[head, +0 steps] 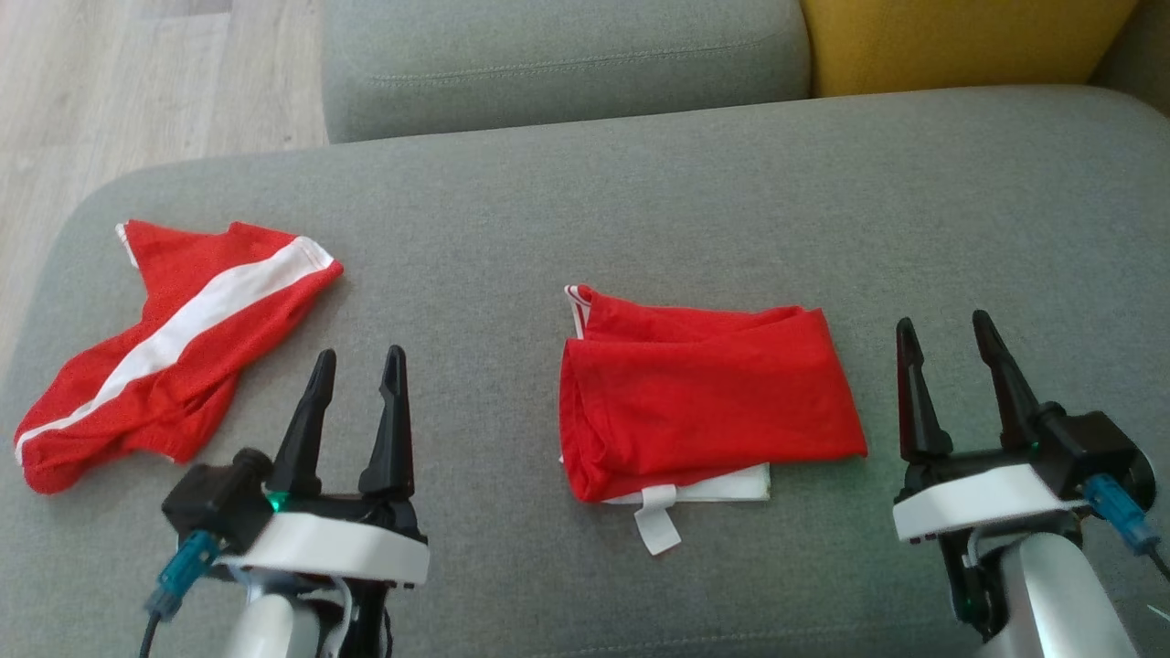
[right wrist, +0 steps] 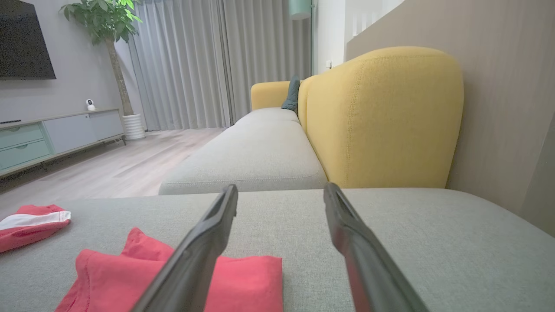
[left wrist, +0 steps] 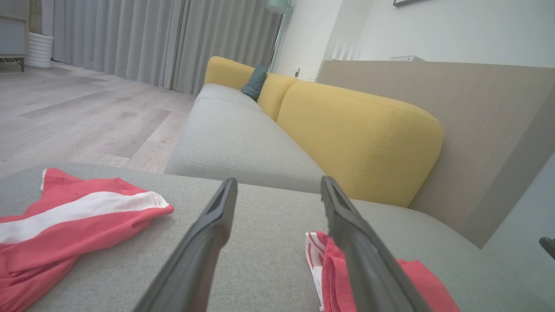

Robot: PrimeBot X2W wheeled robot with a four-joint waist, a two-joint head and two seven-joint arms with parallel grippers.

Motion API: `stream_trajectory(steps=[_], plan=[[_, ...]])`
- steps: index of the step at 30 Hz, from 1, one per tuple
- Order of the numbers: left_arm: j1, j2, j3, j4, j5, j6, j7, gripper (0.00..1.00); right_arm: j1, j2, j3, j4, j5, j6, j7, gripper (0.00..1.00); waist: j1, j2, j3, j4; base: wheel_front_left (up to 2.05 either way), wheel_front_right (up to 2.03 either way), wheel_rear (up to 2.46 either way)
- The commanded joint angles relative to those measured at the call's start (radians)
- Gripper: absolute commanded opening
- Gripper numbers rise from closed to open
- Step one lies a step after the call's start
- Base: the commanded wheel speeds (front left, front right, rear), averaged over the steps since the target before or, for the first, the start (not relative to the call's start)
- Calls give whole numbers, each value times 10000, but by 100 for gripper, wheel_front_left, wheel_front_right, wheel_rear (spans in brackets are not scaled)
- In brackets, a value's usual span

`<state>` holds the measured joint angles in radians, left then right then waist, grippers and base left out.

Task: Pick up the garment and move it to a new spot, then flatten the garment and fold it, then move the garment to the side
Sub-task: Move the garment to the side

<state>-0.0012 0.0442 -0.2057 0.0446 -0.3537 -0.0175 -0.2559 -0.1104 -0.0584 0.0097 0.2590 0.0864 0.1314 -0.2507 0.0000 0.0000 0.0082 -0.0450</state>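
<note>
Head view: a folded red fabric garment with white trim (head: 708, 402) lies mid-cushion on the grey fabric sofa seat (head: 640, 201), between the two grippers and touching neither. A small white label tab (head: 658, 523) sticks out from its near edge toward the robot; any print on it is too small to read. The garment's long axis runs left to right, with a white-striped hem at its far left corner. The left gripper (head: 359, 356) is near its left side and the right gripper (head: 943, 322) just beside its right end, each with fingers spread wide and holding nothing. Crumpled red mesh shorts with a white stripe (head: 174, 347) lie further left, slanting diagonally.
</note>
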Motion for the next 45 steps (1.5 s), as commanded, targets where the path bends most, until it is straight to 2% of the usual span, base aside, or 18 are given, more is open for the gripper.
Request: stream_trajectory(steps=[1, 5, 9, 20, 35, 36, 37, 41, 45], plan=[[-422, 60, 334, -270, 40, -9, -59, 100, -227, 37, 169, -267, -72, -7, 11, 100, 0, 0, 31, 19, 0, 0, 0], [-508, 60, 268, -201, 22, -55, -59, 100, -285, 62, 108, 24, 107, -7, 235, 100, 0, 0, 257, 119, 0, 0, 0], [-664, 60, 169, -144, 35, -95, -59, 100, -466, 76, 19, 566, 853, -7, 478, 100, 0, 0, 578, 273, 0, 0, 0], [-1103, 60, 127, 210, 251, -291, -59, 100, -1505, 80, 203, 2981, 1832, -7, 587, 100, 0, 0, 1361, 718, 0, 0, 0], [-1549, 60, 226, 200, 396, -425, -59, 100, -3078, 81, 878, 5533, 1830, -7, 287, 100, 0, 0, 2240, 872, 0, 0, 0], [-1580, 60, 260, 200, 412, -436, -59, 100, -3162, 81, 936, 5649, 1860, -7, 259, 21, 0, 0, 2287, 855, 0, 0, 0], [-1609, 60, 296, 203, 426, -445, -59, 100, -3244, 81, 995, 5755, 1876, -7, 229, 0, 0, 0, 2319, 831, 0, 0, 0], [-1690, 60, 416, 258, 476, -476, -59, 100, -3522, 81, 1060, 6079, 1540, -7, 91, 0, 0, 0, 2296, 664, 0, 0, 0], [-1723, 60, 475, 203, 459, -485, -59, 100, -3853, 54, 760, 5938, 461, -7, -26, 0, 0, 0, 2172, 371, 0, 0, 0]])
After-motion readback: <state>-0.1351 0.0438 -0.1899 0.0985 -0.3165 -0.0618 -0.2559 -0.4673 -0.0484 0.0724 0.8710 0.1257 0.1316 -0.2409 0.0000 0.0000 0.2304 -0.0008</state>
